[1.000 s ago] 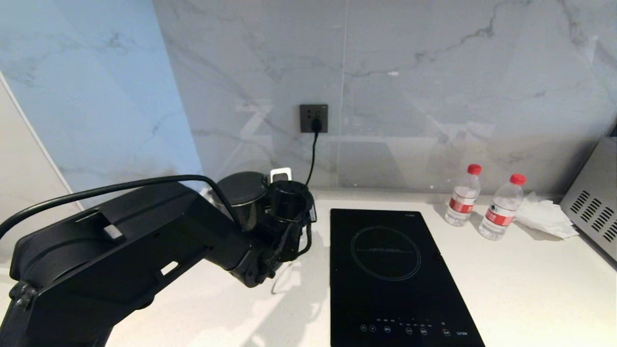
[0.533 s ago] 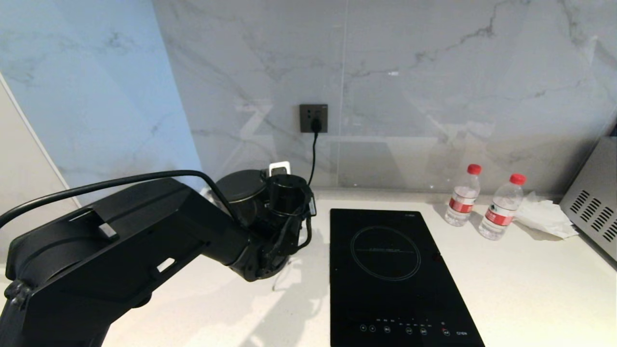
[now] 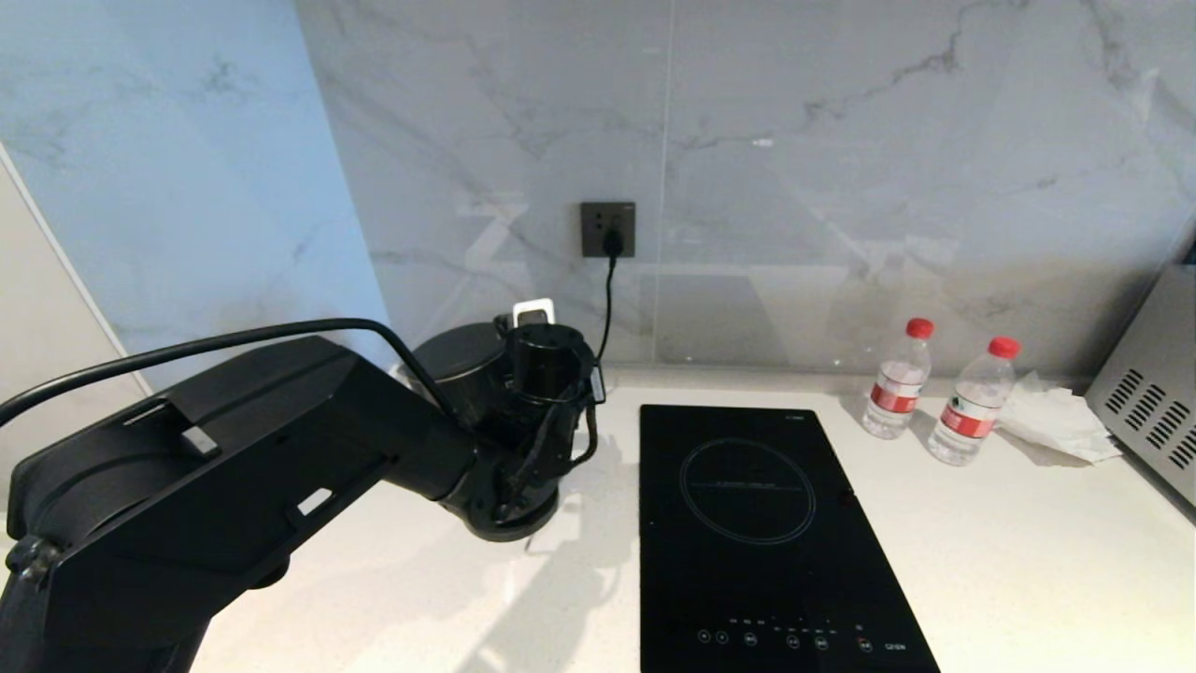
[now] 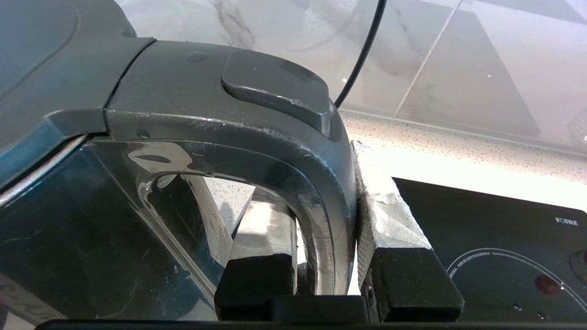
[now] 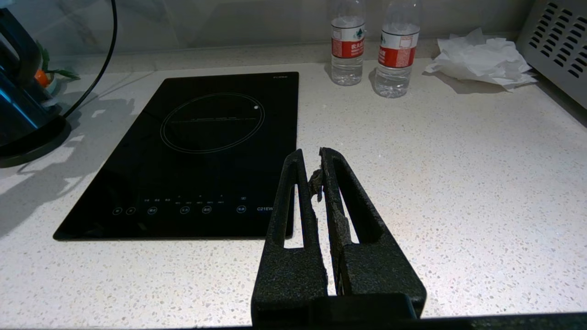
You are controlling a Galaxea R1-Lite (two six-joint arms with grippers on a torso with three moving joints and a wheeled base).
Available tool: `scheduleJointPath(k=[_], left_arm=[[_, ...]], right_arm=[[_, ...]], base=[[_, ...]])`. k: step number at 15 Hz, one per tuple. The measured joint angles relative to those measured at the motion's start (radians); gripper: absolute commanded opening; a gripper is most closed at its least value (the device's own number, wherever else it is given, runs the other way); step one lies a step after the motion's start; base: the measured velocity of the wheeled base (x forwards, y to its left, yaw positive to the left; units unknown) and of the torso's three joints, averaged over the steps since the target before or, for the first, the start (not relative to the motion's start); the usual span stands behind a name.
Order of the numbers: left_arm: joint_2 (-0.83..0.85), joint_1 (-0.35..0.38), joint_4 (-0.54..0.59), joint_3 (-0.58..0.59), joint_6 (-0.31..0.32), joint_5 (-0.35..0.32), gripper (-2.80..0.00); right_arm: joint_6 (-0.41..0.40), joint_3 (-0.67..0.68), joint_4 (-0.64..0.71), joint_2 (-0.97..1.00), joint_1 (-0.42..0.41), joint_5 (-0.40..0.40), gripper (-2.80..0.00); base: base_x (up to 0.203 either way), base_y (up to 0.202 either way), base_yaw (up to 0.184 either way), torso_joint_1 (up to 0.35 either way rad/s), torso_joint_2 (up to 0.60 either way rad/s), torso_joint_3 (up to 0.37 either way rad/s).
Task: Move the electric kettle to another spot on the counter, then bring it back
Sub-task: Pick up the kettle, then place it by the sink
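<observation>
At the left rear of the desk [image 3: 981, 561], the left pincer [image 4: 328, 256] is clenched on the loop handle [image 4: 321, 192] of the electric kettle [image 3: 462, 360], which sits just left of the black hob [image 3: 766, 533]. The right pincer [image 5: 312, 165] hovers over the desk beside the hob, fingers pressed together, grasping nothing.

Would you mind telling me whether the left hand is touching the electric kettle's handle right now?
Touching. In the left wrist view, the left hand has one finger inside the loop and one outside, both pressed against the handle of the electric kettle.
</observation>
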Motion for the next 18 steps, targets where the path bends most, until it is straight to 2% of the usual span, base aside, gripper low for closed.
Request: scheduleJointPath(k=[12,18], left_arm=[[-0.017,0.016,0.000,-0.039,0.034,0.003,-2.80],[-0.058,0.057,-0.008,-0.011,0.061,0.001,-2.80]], right_arm=[[0.000,0.000,0.000,0.000,0.000,0.001,-2.80],[0.000,0.000,0.000,0.000,0.000,0.001,-2.80]], base=[[0.000,0.000,0.000,0.000,0.00,0.000],[0.000,0.000,0.000,0.000,0.00,0.000]])
